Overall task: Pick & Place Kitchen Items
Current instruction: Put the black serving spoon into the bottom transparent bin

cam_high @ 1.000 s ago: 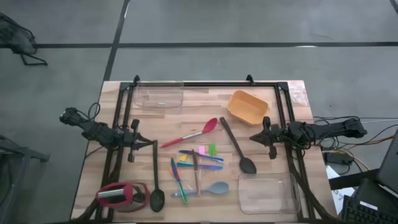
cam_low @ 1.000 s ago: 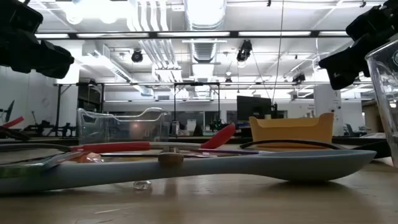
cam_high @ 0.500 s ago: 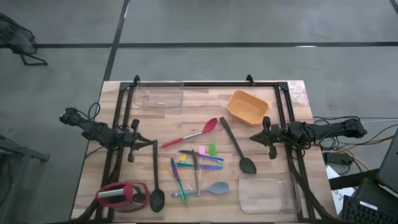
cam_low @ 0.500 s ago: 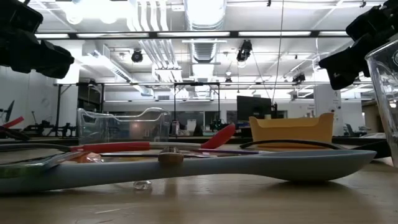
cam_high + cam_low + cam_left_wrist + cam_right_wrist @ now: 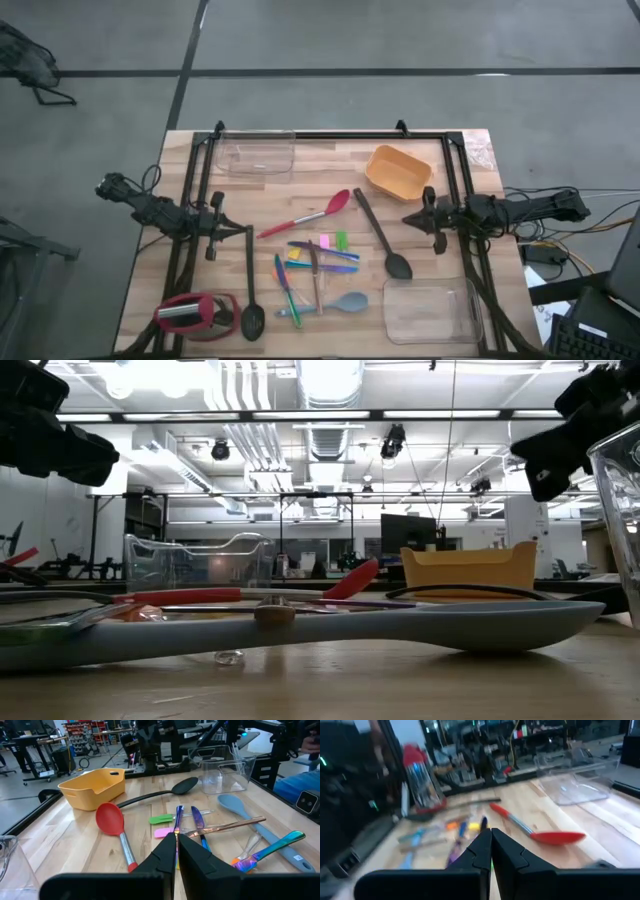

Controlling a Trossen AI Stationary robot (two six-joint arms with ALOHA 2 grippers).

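High view puts the kitchen items in a loose cluster at the middle of the wooden counter [image 5: 330, 150]. The red-headed spatula [image 5: 308, 215] lies on a diagonal, its red head toward the far right near the orange tub [image 5: 398, 171] and its handle running toward the near left. One long black spoon [image 5: 381, 235] also lies diagonally, handle end toward the far side just beside the spatula's head, bowl toward the near right close to the clear tub [image 5: 428, 312]. The other long black spoon [image 5: 250, 285] runs almost straight from far to near, its bowl at the near end beside the squat red-and-black object [image 5: 195, 315]. The grey-blue spoon [image 5: 335, 304] lies crosswise, bowl to the right. Thin coloured sticks [image 5: 322, 253] cross one another between them, some crosswise, some front to back, with small pink and green pieces [image 5: 334, 241] just beyond. A second clear tub [image 5: 254, 155] sits at the far left.

The left tool [image 5: 213, 229] hangs over the counter's left side, its fingers pressed together on nothing in the left wrist view. The right tool [image 5: 428, 219] hangs over the right side, fingers likewise closed and empty.

Against the earlier pictures, the right arm has shifted slightly: in the low view its dark mass sits a little higher. The items lie as before.
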